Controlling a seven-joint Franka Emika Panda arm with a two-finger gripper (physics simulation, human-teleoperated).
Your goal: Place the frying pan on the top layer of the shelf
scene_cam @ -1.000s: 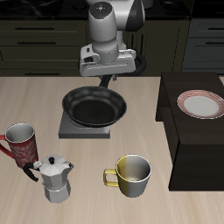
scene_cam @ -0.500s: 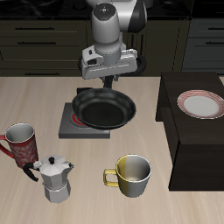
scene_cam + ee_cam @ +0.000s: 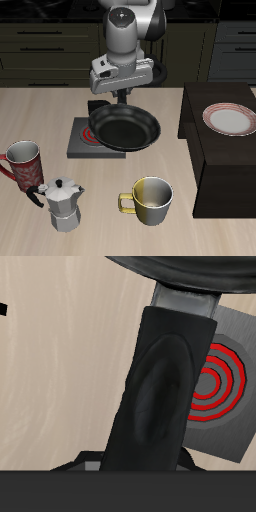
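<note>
The frying pan (image 3: 126,128) is a round black pan, held in the air above the table, partly over the burner plate. My gripper (image 3: 121,88) is shut on the pan's long black handle (image 3: 160,386), which fills the wrist view. The shelf (image 3: 205,135) is the large dark boxy unit at the table's side, apart from the pan, with a flat top.
A grey burner plate with a red coil (image 3: 82,137) lies under the pan's edge; it also shows in the wrist view (image 3: 215,386). A plate (image 3: 231,119) lies on the shelf top. A red mug (image 3: 24,163), a moka pot (image 3: 64,204) and a yellow mug (image 3: 150,199) stand near the front edge.
The gripper has carried the pan sideways toward the shelf, partly off the burner plate, uncovering part of the red coil. The mugs, moka pot and plate have not moved.
</note>
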